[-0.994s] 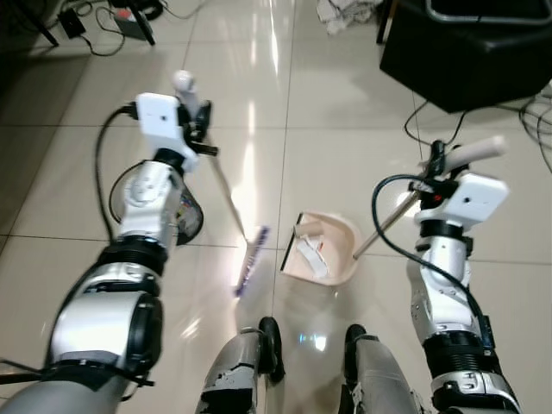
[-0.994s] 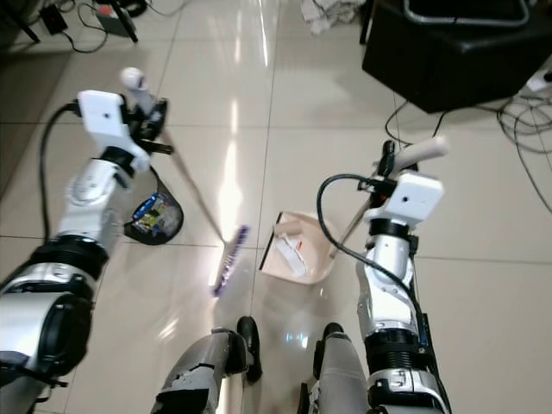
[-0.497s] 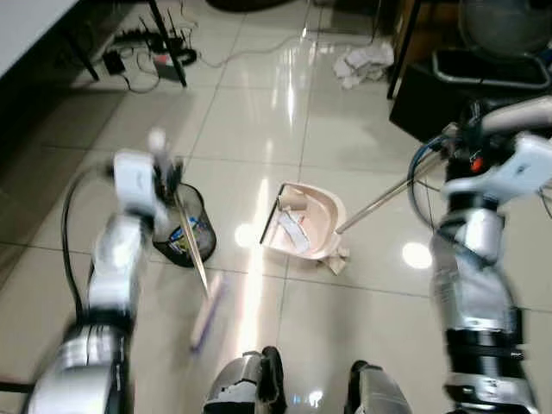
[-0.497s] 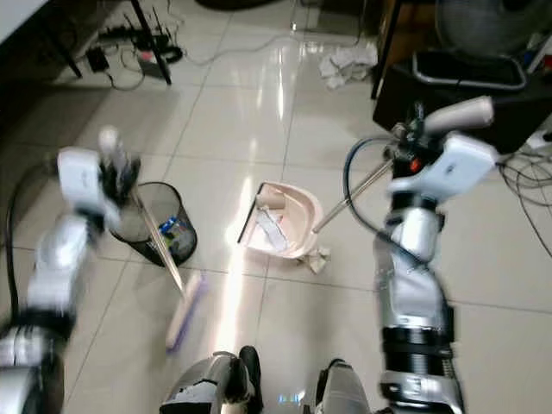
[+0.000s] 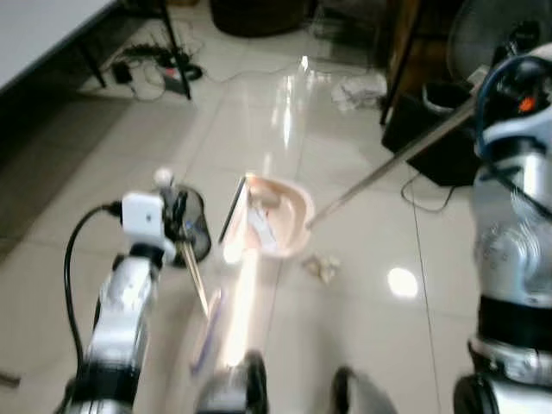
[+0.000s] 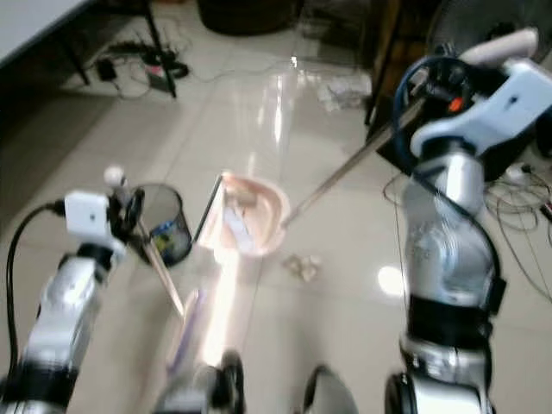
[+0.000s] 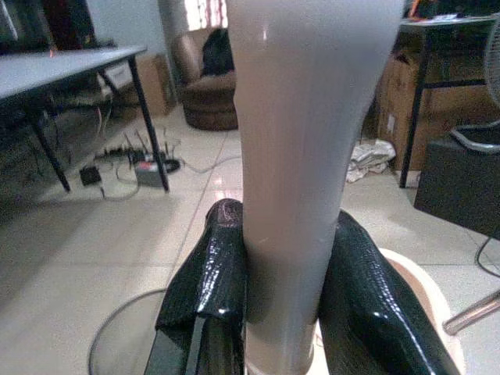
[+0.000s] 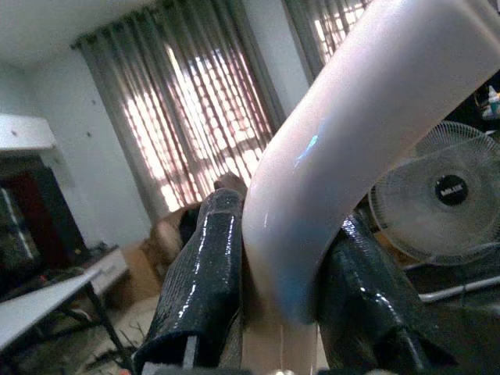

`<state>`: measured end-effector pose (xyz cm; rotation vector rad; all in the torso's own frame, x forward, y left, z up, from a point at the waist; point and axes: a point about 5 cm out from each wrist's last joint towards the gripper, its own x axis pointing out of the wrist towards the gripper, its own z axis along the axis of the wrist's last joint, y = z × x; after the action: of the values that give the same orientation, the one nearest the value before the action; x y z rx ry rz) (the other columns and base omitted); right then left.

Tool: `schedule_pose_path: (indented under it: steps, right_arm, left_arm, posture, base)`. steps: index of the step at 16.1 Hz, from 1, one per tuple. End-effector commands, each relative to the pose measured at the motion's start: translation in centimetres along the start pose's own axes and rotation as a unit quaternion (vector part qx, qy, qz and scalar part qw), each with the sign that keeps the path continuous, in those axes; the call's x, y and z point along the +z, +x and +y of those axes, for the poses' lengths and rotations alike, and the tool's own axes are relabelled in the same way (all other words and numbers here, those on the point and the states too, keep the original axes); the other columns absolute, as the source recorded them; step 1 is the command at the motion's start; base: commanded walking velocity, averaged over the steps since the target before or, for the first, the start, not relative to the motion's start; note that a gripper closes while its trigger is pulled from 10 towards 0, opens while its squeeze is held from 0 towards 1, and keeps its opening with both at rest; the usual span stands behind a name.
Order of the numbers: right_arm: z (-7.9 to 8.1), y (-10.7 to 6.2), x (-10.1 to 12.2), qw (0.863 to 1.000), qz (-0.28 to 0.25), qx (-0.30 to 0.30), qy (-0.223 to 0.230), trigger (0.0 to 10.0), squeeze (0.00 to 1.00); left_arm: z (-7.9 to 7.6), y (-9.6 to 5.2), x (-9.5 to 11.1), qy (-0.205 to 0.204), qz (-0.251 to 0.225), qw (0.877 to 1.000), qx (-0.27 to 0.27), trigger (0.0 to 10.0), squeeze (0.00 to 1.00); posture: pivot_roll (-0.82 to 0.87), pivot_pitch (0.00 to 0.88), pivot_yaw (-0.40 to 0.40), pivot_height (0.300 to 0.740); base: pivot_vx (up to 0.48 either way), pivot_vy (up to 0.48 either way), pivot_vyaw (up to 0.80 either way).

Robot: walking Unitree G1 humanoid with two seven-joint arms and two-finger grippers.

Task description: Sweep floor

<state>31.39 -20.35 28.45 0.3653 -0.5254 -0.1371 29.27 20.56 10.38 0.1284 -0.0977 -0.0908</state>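
Observation:
My left gripper (image 6: pixel 129 211) is shut on the pale broom handle (image 7: pixel 305 156), its black fingers (image 7: pixel 211 297) pressed on both sides. The broom head (image 6: pixel 185 328) lies blurred on the floor below it. My right gripper (image 8: pixel 285 215), raised high on the right, is shut on the pale grip (image 8: pixel 351 133) of the dustpan's long metal handle (image 5: pixel 379 172). The pink dustpan (image 5: pixel 272 216) hangs tilted beside the black mesh bin (image 6: pixel 164 224), its open edge toward the bin and paper scraps inside. A crumpled paper (image 5: pixel 321 269) lies on the tiles below the pan.
A black box (image 5: pixel 431 147) and a fan (image 5: pixel 483 34) stand at the right. Cables and a power strip (image 5: pixel 164 73) lie under a table (image 5: pixel 43 34) at the left. A white rag (image 5: pixel 362 86) lies further ahead. My own legs (image 6: pixel 224 388) are at the bottom.
The camera has tilted up. My right arm has lifted the dustpan off the floor and tipped it beside the bin. A crumpled paper now lies on the tiles. The broom has drawn back left.

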Motion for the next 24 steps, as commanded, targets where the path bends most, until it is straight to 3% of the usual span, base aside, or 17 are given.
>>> schedule_pose_path:
  steps: [1,4,6,11,13,18,24]
  right_arm:
    - [0.8,0.4,2.6,0.998,-0.048,0.009,0.049,10.0,0.00]
    - [1.0,0.8,2.7,0.997,-0.035,0.019,0.062,10.0,0.00]
    - [1.2,0.9,2.4,0.997,-0.023,0.017,0.066,10.0,0.00]
    - [1.1,1.2,2.2,0.998,-0.021,0.012,0.066,10.0,0.00]
    - [1.1,1.2,1.8,0.998,-0.012,0.014,0.059,10.0,0.00]
    - [1.4,1.5,1.0,0.999,-0.002,0.018,0.050,10.0,0.00]
    - [1.0,1.8,1.2,0.999,-0.008,0.012,0.043,10.0,0.00]
  left_arm:
    - [0.8,0.0,0.6,0.018,-0.002,1.000,0.010,10.0,0.00]
    - [1.0,0.2,1.1,0.004,-0.001,1.000,0.018,10.0,0.00]
    - [0.0,0.1,1.5,0.011,-0.005,1.000,0.001,10.0,0.00]
    - [-0.6,0.3,2.2,0.000,-0.013,1.000,0.014,10.0,0.00]
    - [-0.8,0.4,3.3,0.022,-0.038,0.999,0.017,10.0,0.00]
    - [-1.2,0.4,3.7,0.021,-0.036,0.999,0.018,10.0,0.00]
    - [-1.7,0.5,3.6,0.022,-0.029,0.999,0.005,10.0,0.00]
  posture:
    - [-0.01,0.064,0.034,0.740]
    - [0.00,0.070,0.021,0.740]
    - [-0.01,0.064,0.025,0.740]
    - [0.00,0.061,0.016,0.740]
    - [0.00,0.064,0.007,0.740]
    - [0.02,0.075,0.005,0.740]
    - [0.01,0.080,0.017,0.740]
  base:
    - [0.000,0.000,0.00]
    - [0.000,0.000,0.00]
    - [0.000,0.000,0.00]
    - [0.000,0.000,0.00]
    - [0.313,0.000,0.00]
    - [0.343,0.000,0.00]
    - [0.351,0.000,0.55]
